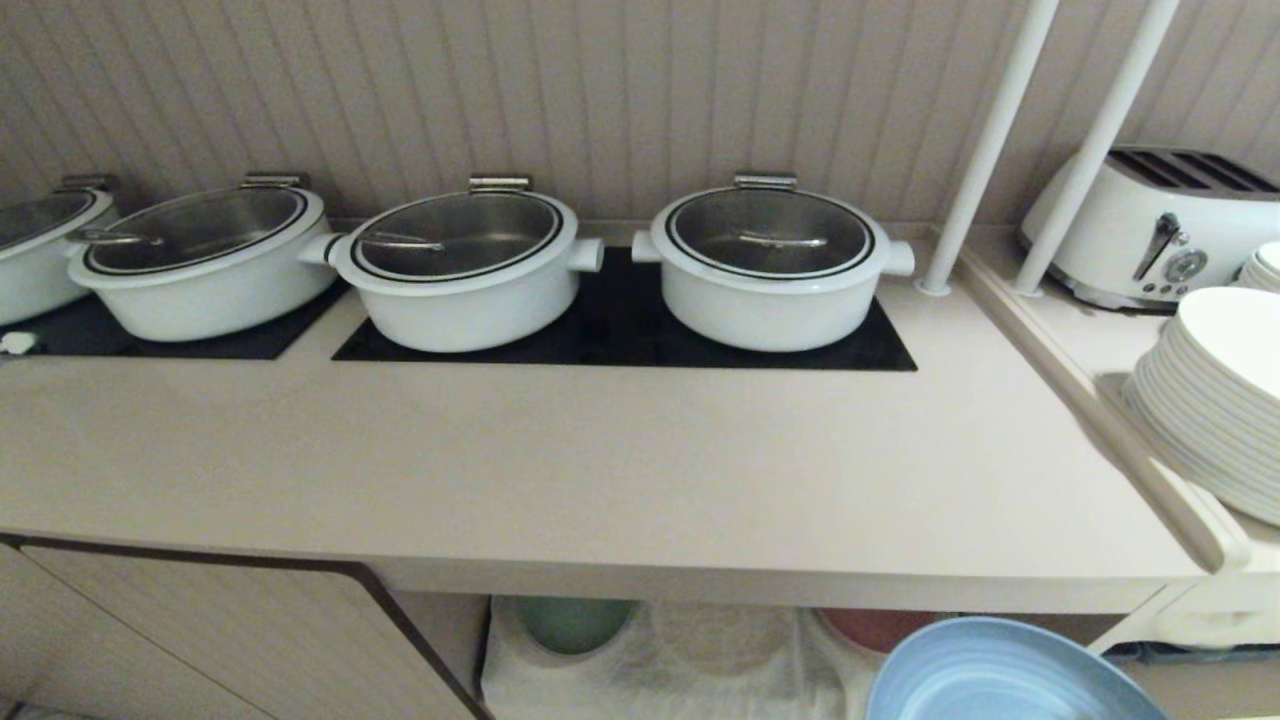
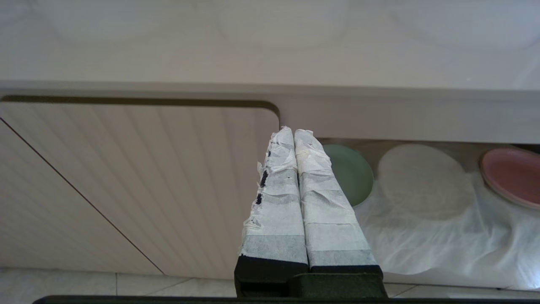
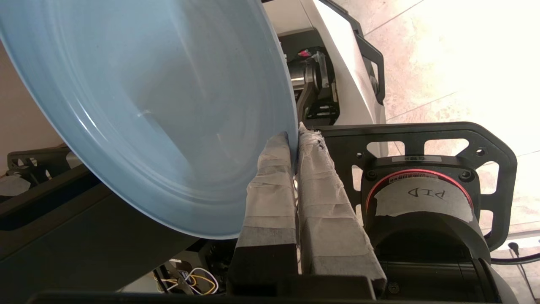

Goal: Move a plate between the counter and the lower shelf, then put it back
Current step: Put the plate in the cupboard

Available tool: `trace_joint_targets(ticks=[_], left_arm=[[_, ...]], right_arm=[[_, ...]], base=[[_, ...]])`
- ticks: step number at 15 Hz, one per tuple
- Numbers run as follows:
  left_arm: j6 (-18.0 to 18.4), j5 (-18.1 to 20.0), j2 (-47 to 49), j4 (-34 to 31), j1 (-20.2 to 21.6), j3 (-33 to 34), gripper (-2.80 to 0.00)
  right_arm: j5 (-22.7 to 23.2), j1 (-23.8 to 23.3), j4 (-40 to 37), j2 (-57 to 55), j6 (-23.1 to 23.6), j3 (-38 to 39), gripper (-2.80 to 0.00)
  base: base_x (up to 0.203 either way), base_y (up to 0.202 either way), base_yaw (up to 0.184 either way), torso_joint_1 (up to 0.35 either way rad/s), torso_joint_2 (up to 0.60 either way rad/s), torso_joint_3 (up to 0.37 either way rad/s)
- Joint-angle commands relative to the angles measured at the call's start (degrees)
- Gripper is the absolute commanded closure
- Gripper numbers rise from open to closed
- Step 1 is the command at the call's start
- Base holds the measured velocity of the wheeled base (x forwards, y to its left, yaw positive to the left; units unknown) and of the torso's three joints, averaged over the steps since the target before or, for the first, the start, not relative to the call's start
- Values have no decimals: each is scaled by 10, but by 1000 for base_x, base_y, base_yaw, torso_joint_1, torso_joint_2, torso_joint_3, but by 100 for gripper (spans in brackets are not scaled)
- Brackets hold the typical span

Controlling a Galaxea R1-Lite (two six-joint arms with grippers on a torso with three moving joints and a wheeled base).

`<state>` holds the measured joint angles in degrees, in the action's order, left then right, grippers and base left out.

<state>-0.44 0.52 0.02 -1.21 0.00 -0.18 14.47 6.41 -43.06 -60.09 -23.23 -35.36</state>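
Note:
The light blue plate [image 1: 1005, 675] shows at the bottom right of the head view, in front of the counter [image 1: 600, 470] and below its front edge. In the right wrist view my right gripper [image 3: 294, 137] is shut on the plate [image 3: 147, 105], its taped fingers pinching the rim, and the plate stands tilted on edge over the robot's base. The lower shelf [image 2: 422, 219] lies under the counter with a rumpled white cloth and one bare round hump [image 2: 424, 181] in the middle. My left gripper [image 2: 294, 131] is shut on nothing, parked before the cabinet door.
A green plate [image 2: 352, 173] and a pink plate [image 2: 510, 177] rest on the shelf cloth. Several white lidded pots [image 1: 470, 265] stand on black cooktop panels. At right are a stack of white plates [image 1: 1215, 400], a toaster [image 1: 1160, 225] and two white poles [image 1: 985, 150].

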Motion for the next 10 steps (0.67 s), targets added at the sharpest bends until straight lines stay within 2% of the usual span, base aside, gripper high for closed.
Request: trace_joint_targets(ticks=[1, 10], left_arm=[[0, 0, 0, 0, 0, 0, 0], [0, 0, 0, 0, 0, 0, 0]], right_arm=[[1, 0, -3, -2, -1, 0, 0], [1, 0, -3, -4, -1, 2, 0]], base=[[0, 0, 0, -149, 306, 159], [0, 0, 0, -152, 327, 173]])
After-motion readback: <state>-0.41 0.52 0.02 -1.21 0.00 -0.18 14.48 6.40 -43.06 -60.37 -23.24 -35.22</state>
